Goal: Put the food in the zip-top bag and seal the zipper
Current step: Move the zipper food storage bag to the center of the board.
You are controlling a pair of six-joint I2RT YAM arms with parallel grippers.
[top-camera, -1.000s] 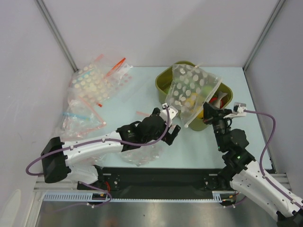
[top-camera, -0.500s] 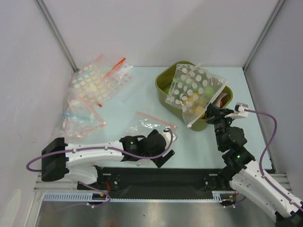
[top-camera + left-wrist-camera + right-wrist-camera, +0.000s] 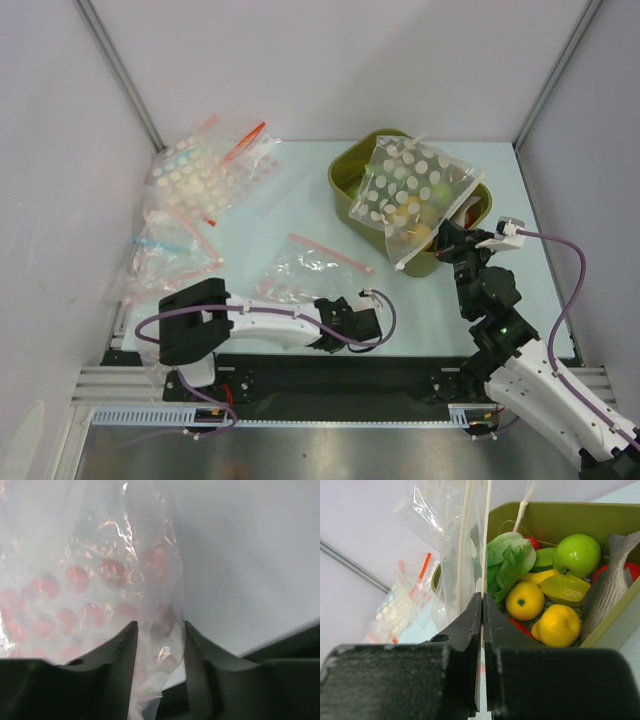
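Note:
The zip-top bag [image 3: 405,190], clear with white dots, hangs over the olive bin [image 3: 345,180]. My right gripper [image 3: 447,240] is shut on its lower edge. In the right wrist view the fingers [image 3: 483,605] are pressed together, and the zipper [image 3: 469,535] rises from between them as pale strips. The food lies in the bin [image 3: 545,517] beside the bag: the green lettuce [image 3: 509,562] and the round yellow-orange fruit [image 3: 524,600]. My left gripper [image 3: 347,312] is low near the table's front edge. Its jaws [image 3: 159,630] stand apart, with a fold of a red-dotted clear bag [image 3: 110,575] loose between them.
A clear bag with a red zip strip [image 3: 305,268] lies on the table by the left gripper. More bags [image 3: 200,190] are piled at the back left. The bin also holds a green apple [image 3: 576,555], a second yellow fruit [image 3: 559,625] and a grey toy fish [image 3: 610,587].
The left arm has pulled back from beside the bin to the table's front edge, uncovering the red-strip bag, and its jaws have narrowed. The right gripper has kept hold of the dotted bag.

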